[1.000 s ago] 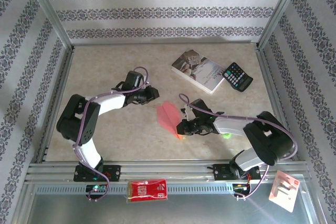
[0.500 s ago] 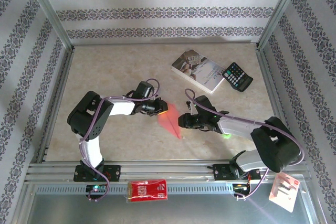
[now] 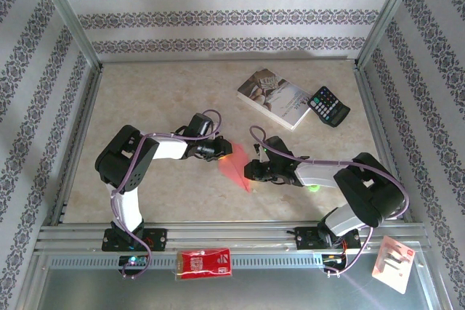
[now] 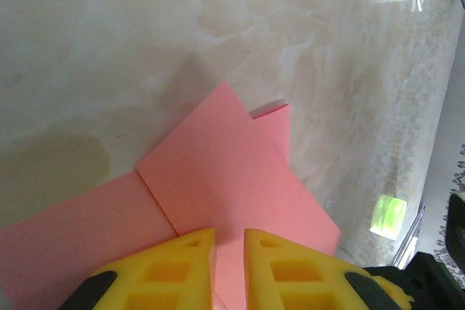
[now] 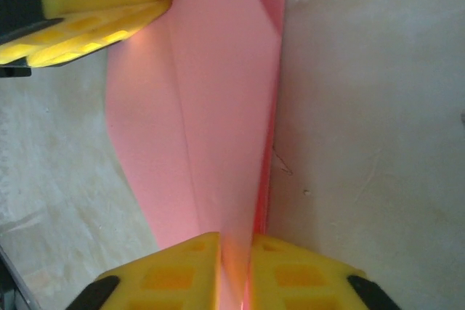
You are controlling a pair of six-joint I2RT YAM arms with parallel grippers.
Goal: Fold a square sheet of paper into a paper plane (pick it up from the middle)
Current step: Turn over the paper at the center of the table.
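The square sheet of paper (image 3: 234, 167), pink and folded into a narrow pointed shape, sits mid-table between the two arms. My left gripper (image 3: 221, 152) is at its far end; in the left wrist view its yellow fingers (image 4: 182, 266) stand close together with a pink flap (image 4: 218, 172) running into the slit between them. My right gripper (image 3: 249, 172) is at the near end. In the right wrist view its jaws pinch the raised fold of the paper (image 5: 211, 107), and the left gripper's yellow finger (image 5: 102, 5) rests on the paper's far corner.
A paperback book (image 3: 275, 97) and a black calculator (image 3: 328, 106) lie at the back right. A small green block (image 3: 314, 187) sits under the right forearm. A red packet (image 3: 204, 263) and a white card (image 3: 392, 263) lie on the front rail.
The left arm swung right and came down on the paper's far end. The right gripper loosened, then closed again on the near end. The paper looks about the same shape, partly covered by the grippers.
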